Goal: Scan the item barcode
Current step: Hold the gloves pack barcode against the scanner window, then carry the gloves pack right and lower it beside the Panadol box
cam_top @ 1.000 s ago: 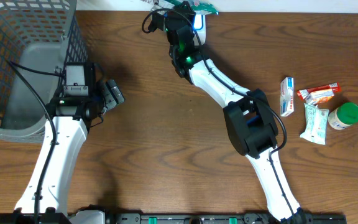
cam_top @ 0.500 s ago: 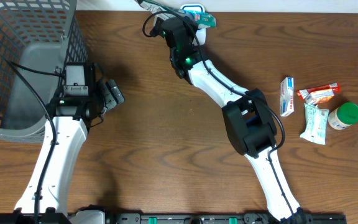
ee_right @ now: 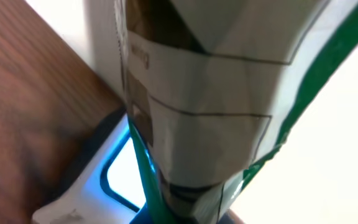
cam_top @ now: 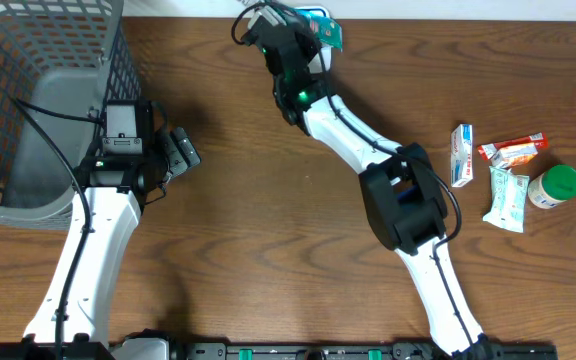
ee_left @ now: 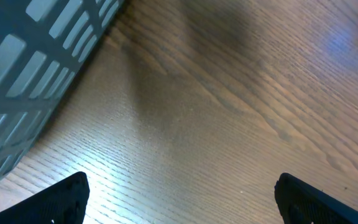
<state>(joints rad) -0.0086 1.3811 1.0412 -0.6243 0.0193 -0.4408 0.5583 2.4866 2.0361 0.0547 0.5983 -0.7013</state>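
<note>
- The wooden table (cam_top: 248, 230) is carrying everything in the scene.
- A grey mesh basket (cam_top: 8, 60) is sitting at the table's far left corner.
- The right arm (cam_top: 408, 200) is stretching diagonally across the table toward the middle of its far edge.
- The left arm (cam_top: 93, 240) is resting beside the basket, wrist pointing right.
- The left gripper (ee_left: 179, 202) is hanging over bare wood with its jaws spread wide apart and nothing between them.
- The right gripper (cam_top: 308, 32) is pressing its jaws together on a green-and-white packet (ee_right: 210, 112), holding it at the far edge.
- The packet is filling the right wrist view, hanging right over a scanner (ee_right: 86, 186) whose window is glowing blue-white beneath it.
- Four other items are lying well apart from both grippers at the table's right side: a white-and-green pouch (cam_top: 507, 198), a green-lidded jar (cam_top: 554, 186) just beside it, a small box (cam_top: 462, 154), and a red-and-orange wrapper (cam_top: 513, 150).
</note>
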